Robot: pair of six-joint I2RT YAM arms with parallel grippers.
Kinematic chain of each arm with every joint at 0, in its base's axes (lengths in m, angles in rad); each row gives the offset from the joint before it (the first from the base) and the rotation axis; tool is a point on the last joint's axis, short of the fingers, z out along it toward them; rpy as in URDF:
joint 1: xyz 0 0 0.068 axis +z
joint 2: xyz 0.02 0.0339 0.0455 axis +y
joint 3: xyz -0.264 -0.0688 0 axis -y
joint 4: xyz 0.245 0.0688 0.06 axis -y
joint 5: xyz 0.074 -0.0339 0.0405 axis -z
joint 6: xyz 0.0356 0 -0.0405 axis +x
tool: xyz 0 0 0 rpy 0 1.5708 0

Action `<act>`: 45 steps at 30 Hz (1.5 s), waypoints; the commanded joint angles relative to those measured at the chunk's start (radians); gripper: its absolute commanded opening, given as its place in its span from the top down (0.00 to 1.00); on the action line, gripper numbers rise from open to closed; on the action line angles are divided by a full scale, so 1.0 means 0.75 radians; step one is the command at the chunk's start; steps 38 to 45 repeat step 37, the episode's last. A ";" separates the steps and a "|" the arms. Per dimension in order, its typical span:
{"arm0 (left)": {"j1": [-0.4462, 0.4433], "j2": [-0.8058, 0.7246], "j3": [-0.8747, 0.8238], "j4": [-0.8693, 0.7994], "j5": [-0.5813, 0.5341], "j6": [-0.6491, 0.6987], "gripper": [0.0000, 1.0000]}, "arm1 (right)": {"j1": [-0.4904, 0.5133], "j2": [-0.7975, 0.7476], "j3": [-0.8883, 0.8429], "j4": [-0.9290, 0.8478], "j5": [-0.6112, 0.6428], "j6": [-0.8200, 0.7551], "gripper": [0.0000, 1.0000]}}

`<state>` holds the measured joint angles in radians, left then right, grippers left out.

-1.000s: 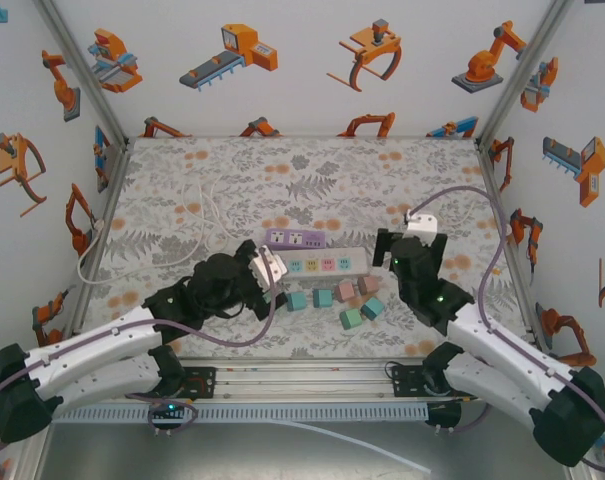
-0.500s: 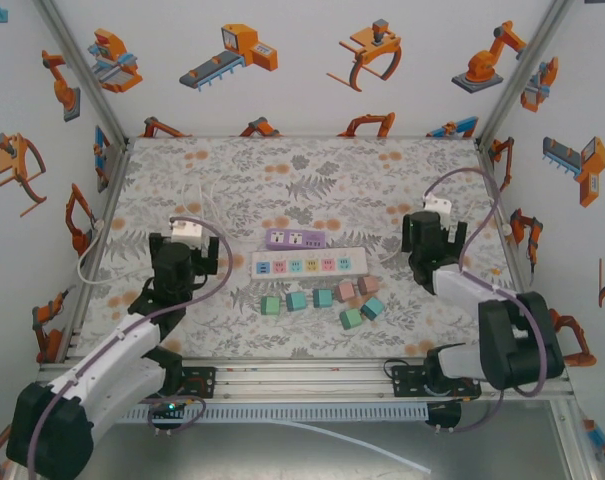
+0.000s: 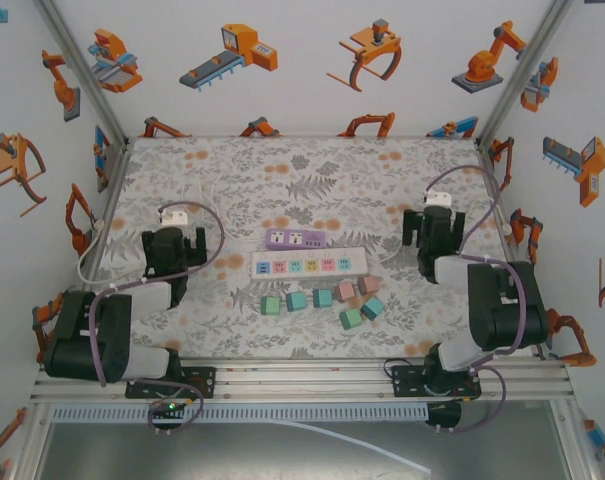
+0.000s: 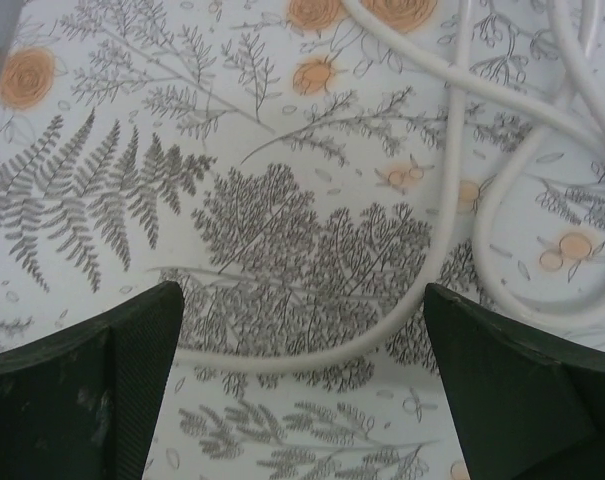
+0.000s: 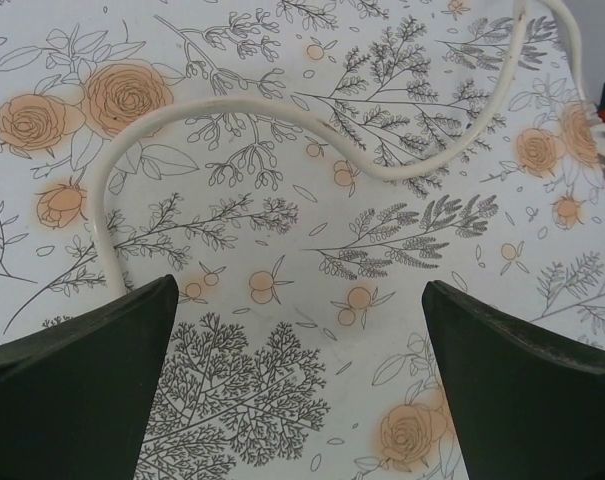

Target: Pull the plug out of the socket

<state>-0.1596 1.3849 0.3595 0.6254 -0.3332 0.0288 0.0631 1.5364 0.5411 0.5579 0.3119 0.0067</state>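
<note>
Closest, not far in from the near edge of the floral-patterned tabletop [image 3: 312,180]: a loose double row of small pastel cubes [image 3: 323,297], green, teal and pink, lying just in front of the task's thing. Just beyond them, mid-tabletop and parallel to the near edge: the long white socket strip with pastel outlets [image 3: 310,264]. Just beside its far side, a shorter purple socket strip [image 3: 295,238]; touching or not, cannot tell. Plug itself too small to make out from above.

Toward the left edge, level with the strips but well apart from them: left gripper [image 3: 172,245], aimed at the tabletop, fingers [image 4: 92,390] spread wide and gripping nothing. Between them, seen from the wrist, bare pattern and a white round cable [image 4: 302,358] curving across, with further loops to its right. Toward the right edge, likewise well apart from the strips: right gripper [image 3: 434,228], fingers [image 5: 82,390] also spread wide, nothing held. Beyond the tips, a second white cable [image 5: 232,101] snaking over the tabletop.

Open room on both sides of the strips, between them and each gripper. Farther back, a broad bare stretch up to the far edge. Closing in the left, right and far edges: white walls printed with orange robot pictures [image 3: 282,90] and slanting metal corner posts [image 3: 82,75].
</note>
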 commanded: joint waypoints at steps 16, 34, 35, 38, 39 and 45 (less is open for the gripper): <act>0.158 0.208 0.051 0.302 0.207 -0.113 0.03 | -0.141 0.008 -0.229 0.461 -0.427 0.057 0.00; 0.158 0.207 0.052 0.302 0.207 -0.113 0.03 | -0.139 0.009 -0.198 0.404 -0.379 0.076 0.01; 0.158 0.207 0.053 0.301 0.207 -0.113 0.03 | -0.139 0.009 -0.198 0.404 -0.379 0.078 0.01; 0.158 0.208 0.053 0.301 0.207 -0.114 0.03 | -0.139 0.007 -0.203 0.407 -0.370 0.079 0.01; 0.158 0.208 0.053 0.301 0.207 -0.114 0.03 | -0.139 0.007 -0.203 0.407 -0.370 0.079 0.01; 0.158 0.208 0.053 0.301 0.207 -0.114 0.03 | -0.139 0.007 -0.203 0.407 -0.370 0.079 0.01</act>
